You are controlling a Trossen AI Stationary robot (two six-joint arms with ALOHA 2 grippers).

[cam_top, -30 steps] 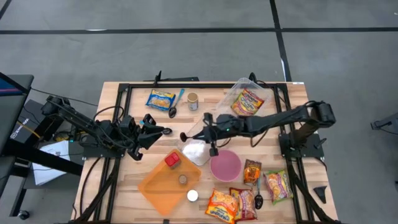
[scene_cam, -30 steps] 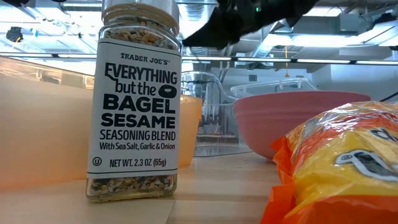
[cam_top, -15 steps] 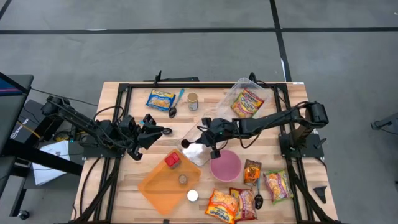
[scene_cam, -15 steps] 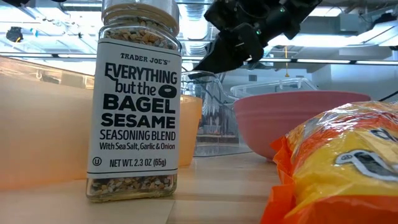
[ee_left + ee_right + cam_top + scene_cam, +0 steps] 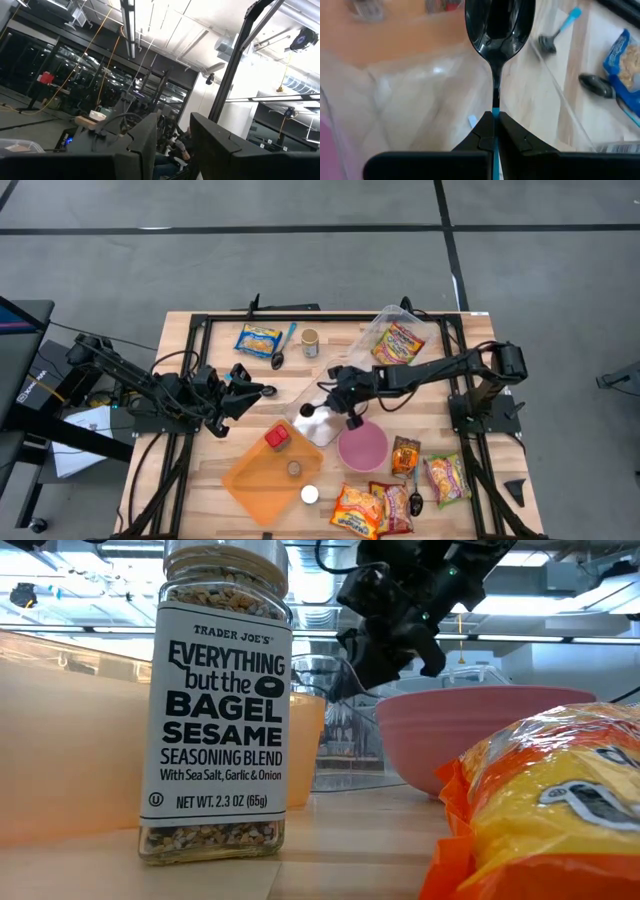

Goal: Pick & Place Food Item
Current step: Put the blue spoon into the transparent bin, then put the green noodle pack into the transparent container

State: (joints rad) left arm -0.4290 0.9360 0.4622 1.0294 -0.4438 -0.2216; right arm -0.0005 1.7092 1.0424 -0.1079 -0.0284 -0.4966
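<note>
Right wrist view: glossy black spoon (image 5: 499, 22), thin blue handle.

Glossy black plastic spoon (image 5: 500, 30)

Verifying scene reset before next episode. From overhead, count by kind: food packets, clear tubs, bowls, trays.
food packets: 6
clear tubs: 2
pink bowl: 1
orange tray: 1
Total: 10
</note>
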